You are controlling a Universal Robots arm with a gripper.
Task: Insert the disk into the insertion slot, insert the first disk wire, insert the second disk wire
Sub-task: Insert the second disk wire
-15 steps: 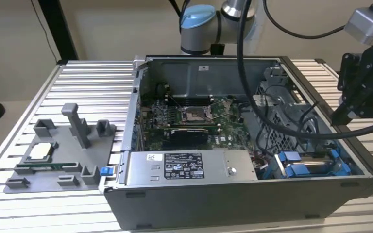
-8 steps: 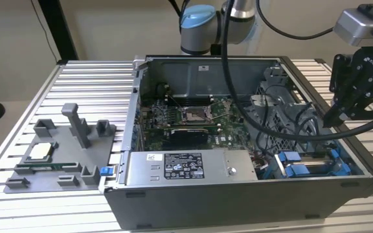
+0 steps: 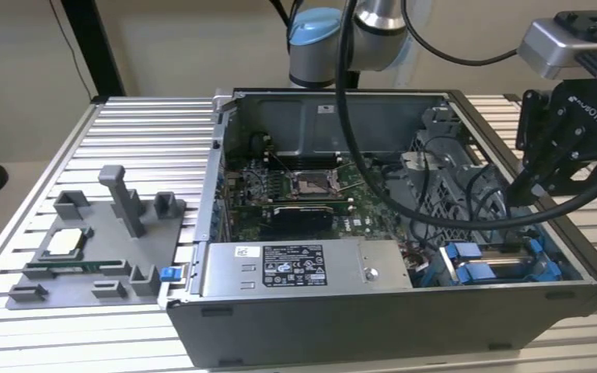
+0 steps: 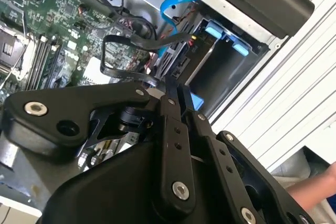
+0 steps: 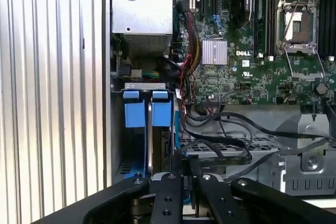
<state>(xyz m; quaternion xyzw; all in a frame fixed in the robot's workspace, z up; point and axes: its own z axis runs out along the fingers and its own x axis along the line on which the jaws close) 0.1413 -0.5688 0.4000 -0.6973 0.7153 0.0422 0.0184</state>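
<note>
Item: disk (image 5: 149,145), blue-framed, which we find seated on edge in the insertion slot (image 5: 116,145), at the computer case's (image 3: 382,326) corner beyond the grey box (image 3: 298,268); pincer (image 5: 186,179) above the slot, fingers together on a thin black wire (image 4: 126,72); we judge wire insertion in hand; calls for aligning the plug with the disk's connector.

Exterior view overlooks open case (image 3: 382,311); wrist views close inside (share motherboard (image 5: 252,72)).

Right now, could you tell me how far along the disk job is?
Done: the disk appears seated in its bay. In hand: the gripper seems closed on a black wire beside it. Left: whether either wire is plugged in is hidden.
</note>
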